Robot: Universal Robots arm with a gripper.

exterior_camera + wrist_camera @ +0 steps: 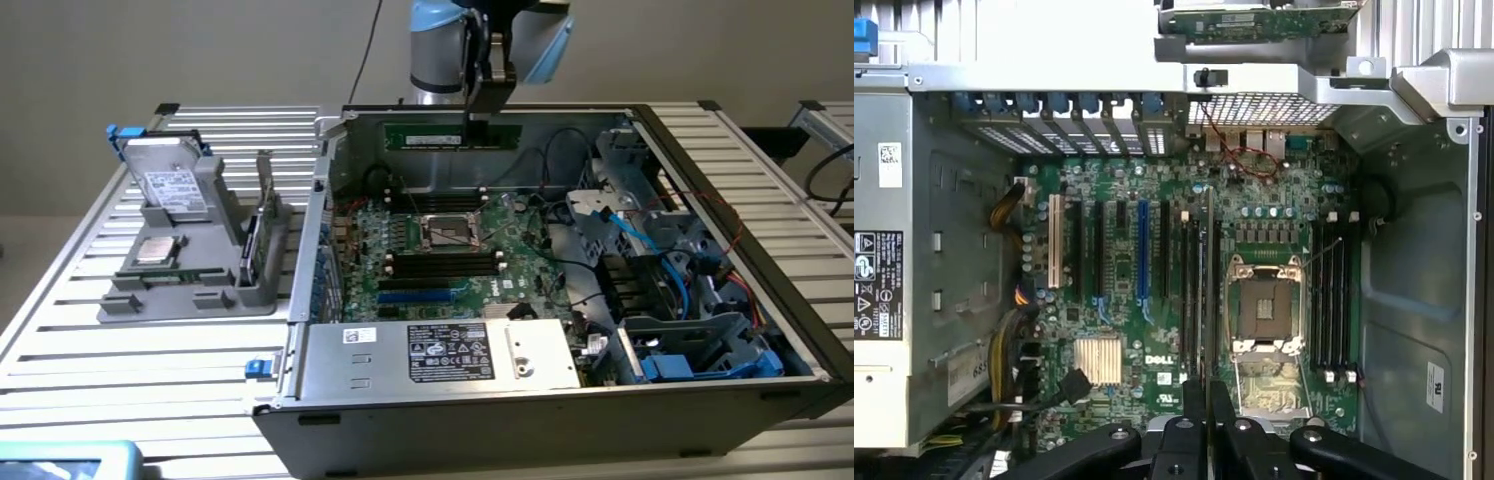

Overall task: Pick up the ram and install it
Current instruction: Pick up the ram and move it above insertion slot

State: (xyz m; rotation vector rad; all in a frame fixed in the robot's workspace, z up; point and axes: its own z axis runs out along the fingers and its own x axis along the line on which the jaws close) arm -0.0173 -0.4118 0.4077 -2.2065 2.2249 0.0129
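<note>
Aloft, ram [420, 134]; slatted table [134, 350], perhaps aluminium.

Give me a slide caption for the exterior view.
Gripper holding a long thin green ram stick over the green motherboard inside an open grey computer case.

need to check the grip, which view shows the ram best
The exterior view: the ram hangs broadside, its long green face visible, held in the gripper. The wrist view gives the ram edge-on, a thin strip over the motherboard.

Bright, even light — glare on the table [147, 345], shadow inside the case [534, 435]
</note>
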